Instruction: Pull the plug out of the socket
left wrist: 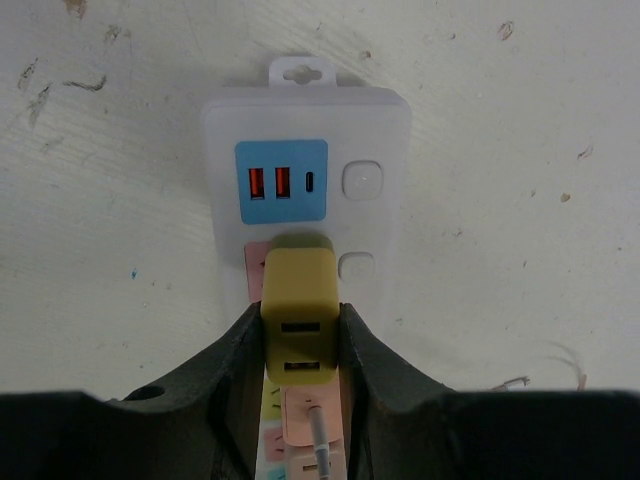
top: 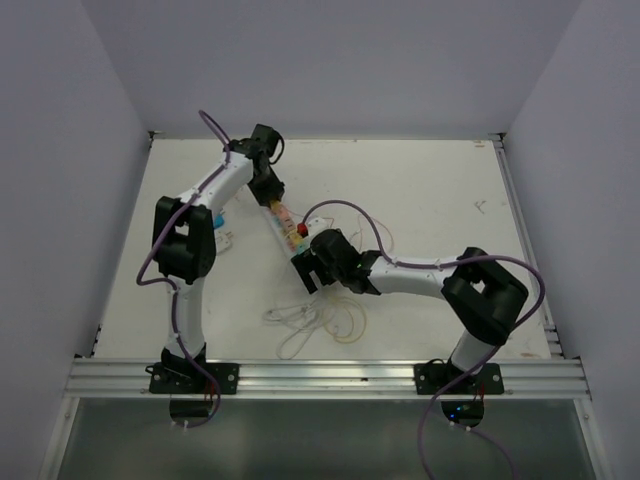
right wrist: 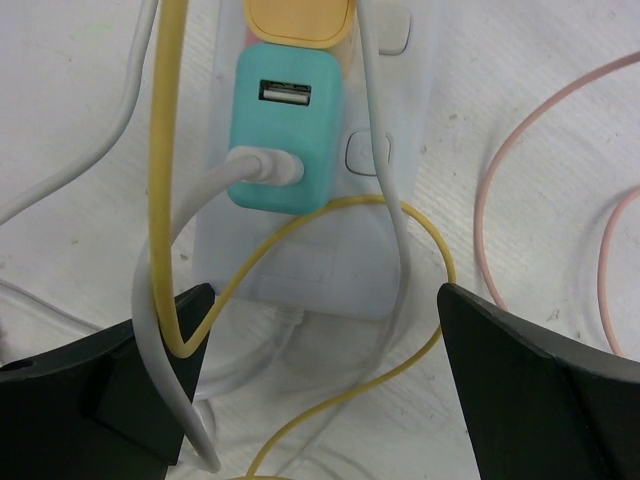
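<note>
Plug (left wrist: 298, 280) | clamped in left end effector (left wrist: 300, 316); socket (left wrist: 375, 130) directly beneath

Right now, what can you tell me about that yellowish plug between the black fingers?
The yellow plug is a matte, plastic-looking block with rounded corners and two USB slots on its face. It stands upright on a pink outlet of the white socket, apparently seated. The left gripper clamps its two sides.
</note>
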`<state>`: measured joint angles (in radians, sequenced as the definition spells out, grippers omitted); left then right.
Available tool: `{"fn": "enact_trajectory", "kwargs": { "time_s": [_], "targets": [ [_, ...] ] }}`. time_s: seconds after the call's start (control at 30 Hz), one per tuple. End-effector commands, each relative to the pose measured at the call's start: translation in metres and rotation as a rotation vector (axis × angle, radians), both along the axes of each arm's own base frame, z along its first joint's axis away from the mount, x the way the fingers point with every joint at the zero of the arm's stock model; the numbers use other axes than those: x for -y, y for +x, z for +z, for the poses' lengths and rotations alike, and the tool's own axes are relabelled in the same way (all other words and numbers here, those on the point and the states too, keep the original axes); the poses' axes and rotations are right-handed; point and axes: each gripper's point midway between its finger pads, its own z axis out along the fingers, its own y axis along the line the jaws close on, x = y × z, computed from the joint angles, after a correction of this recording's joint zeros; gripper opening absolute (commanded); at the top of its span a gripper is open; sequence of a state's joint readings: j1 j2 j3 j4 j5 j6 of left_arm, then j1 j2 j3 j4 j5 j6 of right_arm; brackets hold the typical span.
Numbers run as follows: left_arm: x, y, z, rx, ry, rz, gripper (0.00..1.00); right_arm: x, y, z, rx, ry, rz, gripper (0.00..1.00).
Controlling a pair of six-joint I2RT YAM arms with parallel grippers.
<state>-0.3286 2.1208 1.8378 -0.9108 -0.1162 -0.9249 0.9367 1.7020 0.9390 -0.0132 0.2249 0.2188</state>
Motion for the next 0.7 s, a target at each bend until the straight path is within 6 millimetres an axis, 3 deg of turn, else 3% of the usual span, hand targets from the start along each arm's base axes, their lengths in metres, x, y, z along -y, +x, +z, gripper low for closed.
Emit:
{"fn": "enact_trajectory", "kwargs": {
  "time_s": [0.0, 0.2, 0.47, 0.67],
  "targets": [
    [0.006, 0.003, 0.006, 0.014, -0.047, 0.007, 0.0, -0.019, 0.023, 0.011, 0.083, 0.038, -0.003, 0.99],
    [0.006, 0.002, 0.007, 0.014, -0.047, 0.007, 0.0, -0.03, 0.025, 0.015, 0.087, 0.066, 0.02, 0.99],
    [0.007, 0.004, 0.006, 0.013, -0.05, 0.01, 0.0, -0.019, 0.016, 0.064, 0.159, 0.19, 0.007, 0.99],
    [0.007, 0.0, 0.008, 0.007, -0.056, 0.019, 0.0, -0.027, 0.016, 0.074, 0.16, 0.215, 0.028, 0.99]
  ]
}}
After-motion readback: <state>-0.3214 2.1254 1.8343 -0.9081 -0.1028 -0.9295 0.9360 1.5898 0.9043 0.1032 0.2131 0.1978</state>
